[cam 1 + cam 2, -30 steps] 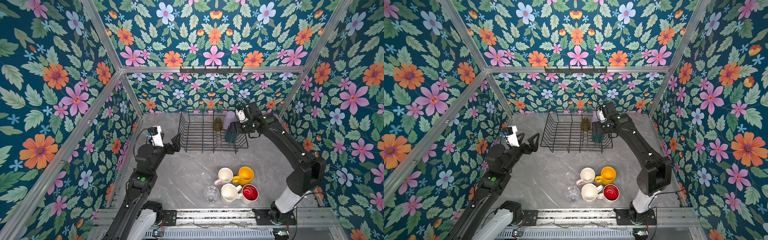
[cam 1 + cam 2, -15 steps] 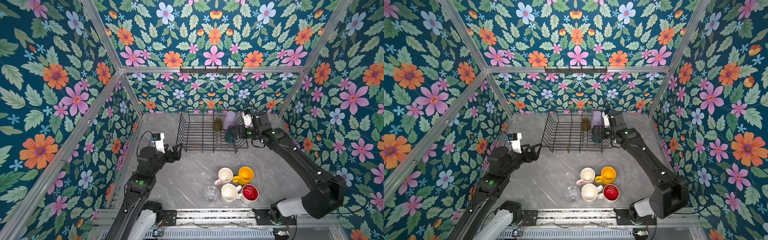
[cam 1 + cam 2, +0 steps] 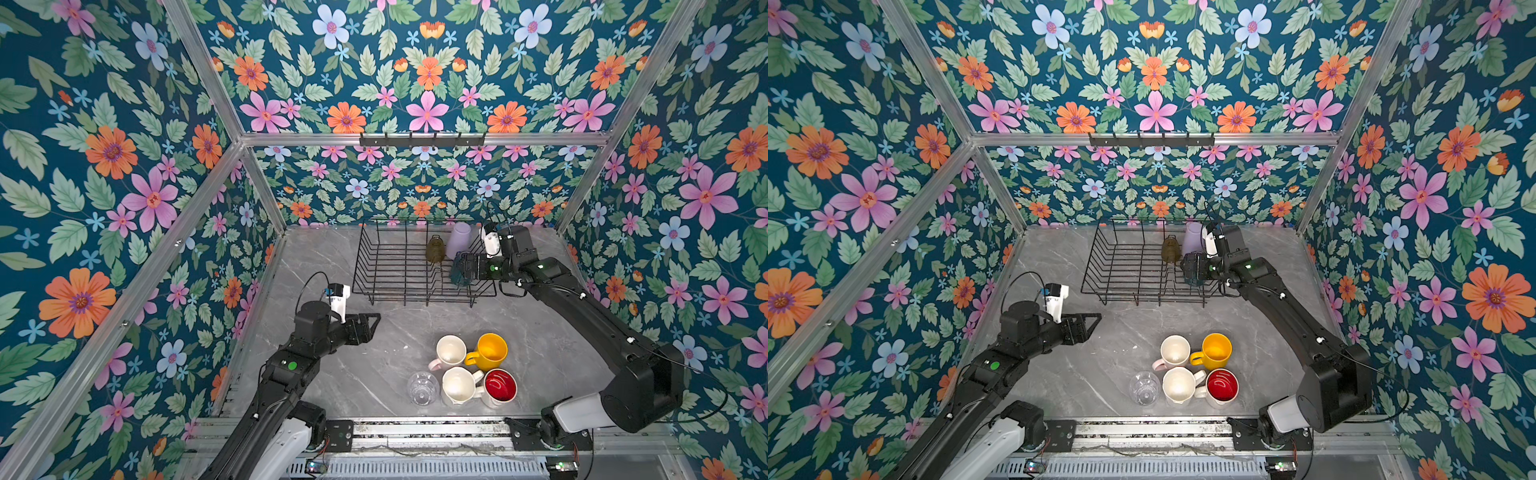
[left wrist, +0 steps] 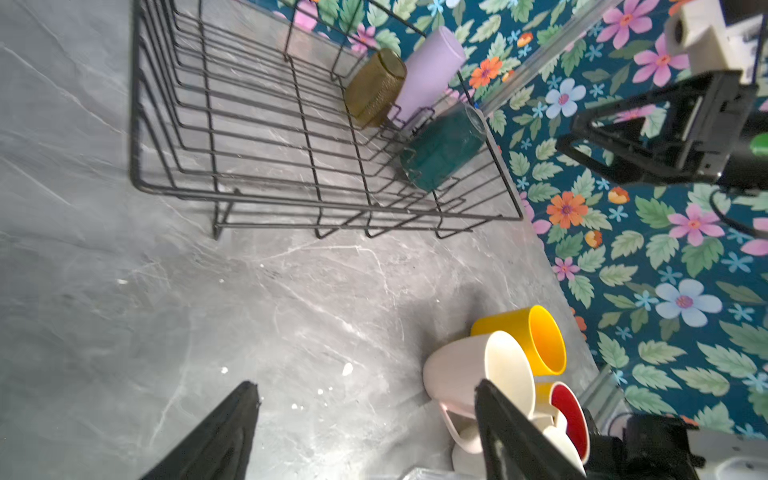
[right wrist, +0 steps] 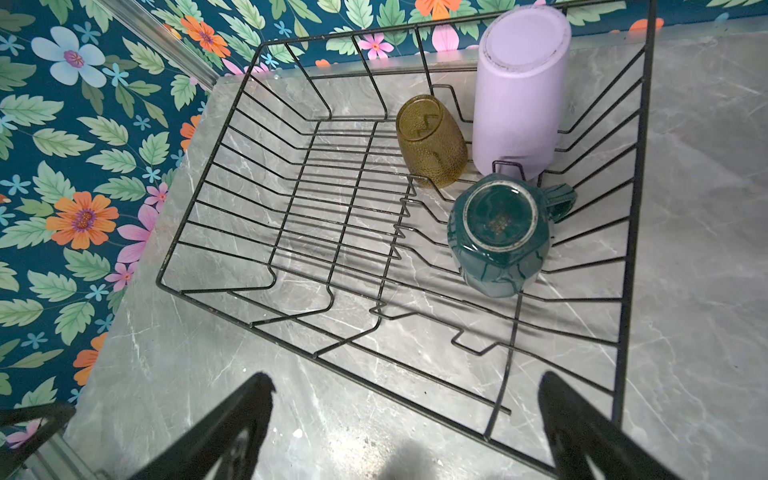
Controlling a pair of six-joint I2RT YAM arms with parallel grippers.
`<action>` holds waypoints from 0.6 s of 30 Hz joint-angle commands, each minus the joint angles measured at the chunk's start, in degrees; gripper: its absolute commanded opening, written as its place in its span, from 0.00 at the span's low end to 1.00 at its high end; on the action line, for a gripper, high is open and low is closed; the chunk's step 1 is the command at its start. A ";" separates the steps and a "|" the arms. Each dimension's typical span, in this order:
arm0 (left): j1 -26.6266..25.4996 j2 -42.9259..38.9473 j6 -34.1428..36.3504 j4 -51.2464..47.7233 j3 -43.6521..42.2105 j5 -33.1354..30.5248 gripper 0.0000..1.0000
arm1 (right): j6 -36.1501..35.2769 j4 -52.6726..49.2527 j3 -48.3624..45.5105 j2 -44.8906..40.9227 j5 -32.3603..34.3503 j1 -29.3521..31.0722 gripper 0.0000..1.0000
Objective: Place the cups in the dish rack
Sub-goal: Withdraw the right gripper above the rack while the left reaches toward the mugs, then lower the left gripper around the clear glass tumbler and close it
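At twelve o'clock on the grey table (image 3: 332,374): the dish rack (image 3: 390,270), loaded along its three o'clock end with three cups, all base up. Lilac tumbler (image 3: 458,241) in the one o'clock corner, leaning. Olive-brown glass (image 3: 435,249) just beside it, at its nine o'clock. Dark teal mug (image 5: 498,237) at the tumbler's six o'clock.

Over that same end of the rack: the right gripper (image 5: 403,380). Claw spread wide; grips nothing; tips clear of the teal mug.

Near nine o'clock of the table's middle: the left gripper (image 3: 372,327), aimed toward three o'clock. Claw wide as well; holds nothing.

At five o'clock, outside the rack, five cups packed close together. Pale pink mug (image 3: 451,351), with the yellow mug (image 3: 490,351) at its three o'clock. Below those, toward six o'clock, a row from nine to three: clear glass (image 3: 422,388), white faceted mug (image 3: 459,384), red-lined mug (image 3: 500,384). Mugs all mouth up.
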 commanded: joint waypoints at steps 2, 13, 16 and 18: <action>-9.09 -0.33 -2.86 -0.69 -0.65 -7.83 0.81 | 0.70 0.53 0.79 1.00 -0.82 0.01 0.99; -28.93 4.90 -6.75 -3.67 -0.36 -20.31 0.75 | 0.17 -0.42 -0.02 0.61 0.41 0.08 0.99; -35.46 8.08 -7.99 -5.03 0.94 -23.07 0.75 | -0.53 -0.88 -0.88 -0.04 0.78 0.00 0.99; -38.77 9.95 -8.69 -6.47 1.38 -25.26 0.75 | -0.49 -0.59 -1.91 -0.60 1.35 0.01 0.99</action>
